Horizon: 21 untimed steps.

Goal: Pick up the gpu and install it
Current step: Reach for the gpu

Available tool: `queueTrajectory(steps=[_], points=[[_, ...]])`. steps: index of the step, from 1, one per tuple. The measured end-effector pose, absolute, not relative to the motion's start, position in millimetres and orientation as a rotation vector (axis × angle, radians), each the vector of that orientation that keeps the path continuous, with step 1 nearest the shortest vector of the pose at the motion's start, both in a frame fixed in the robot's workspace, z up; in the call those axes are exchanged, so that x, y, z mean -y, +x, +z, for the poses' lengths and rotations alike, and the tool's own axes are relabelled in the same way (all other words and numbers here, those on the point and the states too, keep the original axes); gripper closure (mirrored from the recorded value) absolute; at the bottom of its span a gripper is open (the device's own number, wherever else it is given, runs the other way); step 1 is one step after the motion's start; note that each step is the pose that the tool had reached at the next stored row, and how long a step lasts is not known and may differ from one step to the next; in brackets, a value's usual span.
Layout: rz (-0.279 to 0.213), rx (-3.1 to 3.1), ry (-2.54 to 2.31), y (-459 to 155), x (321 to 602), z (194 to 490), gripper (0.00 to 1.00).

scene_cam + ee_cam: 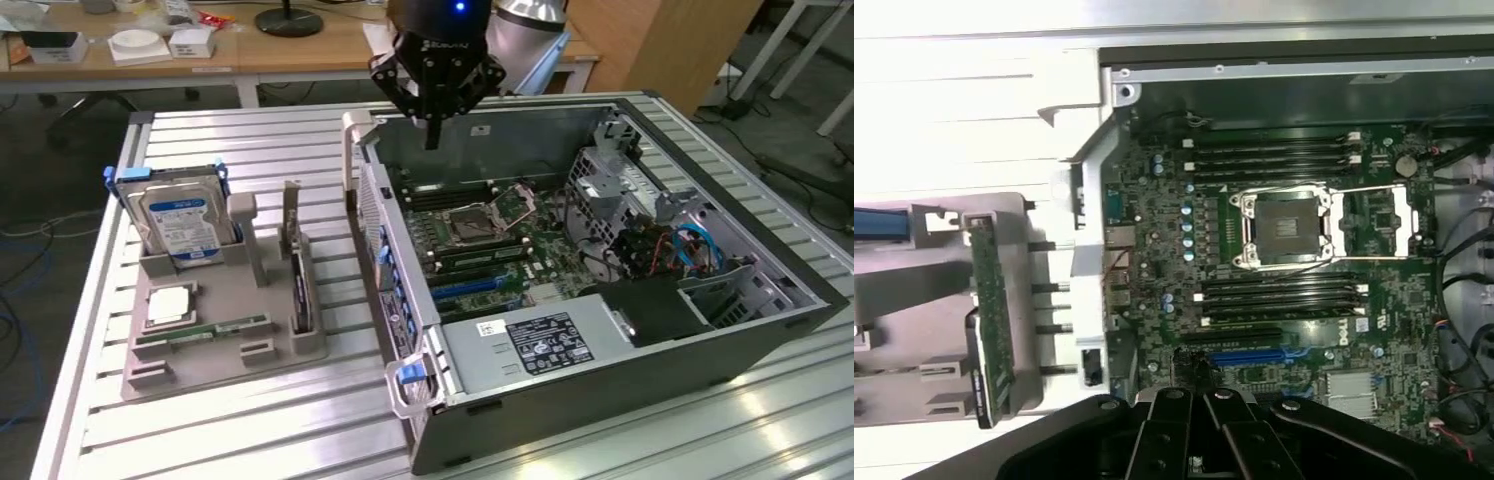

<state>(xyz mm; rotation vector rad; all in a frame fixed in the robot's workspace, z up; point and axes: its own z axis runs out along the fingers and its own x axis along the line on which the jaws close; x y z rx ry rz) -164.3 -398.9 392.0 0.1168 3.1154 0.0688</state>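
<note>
Nearly edge-on gpu (296, 268) in tray (214, 345), closed tool (431, 135) over case (641, 365)

Exterior view: tray (214, 372) at 9 o'clock of the case (601, 392) — on it, hard drive (180, 220) at 11, gpu (296, 265) on edge at 3, RAM stick (220, 328) at 6.
</note>
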Motion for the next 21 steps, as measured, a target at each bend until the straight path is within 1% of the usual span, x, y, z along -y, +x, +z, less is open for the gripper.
queueTrajectory(steps=[21], points=[[0.069, -3.121, 0.117, -232.2, 399.3, 389.5, 0.9]])
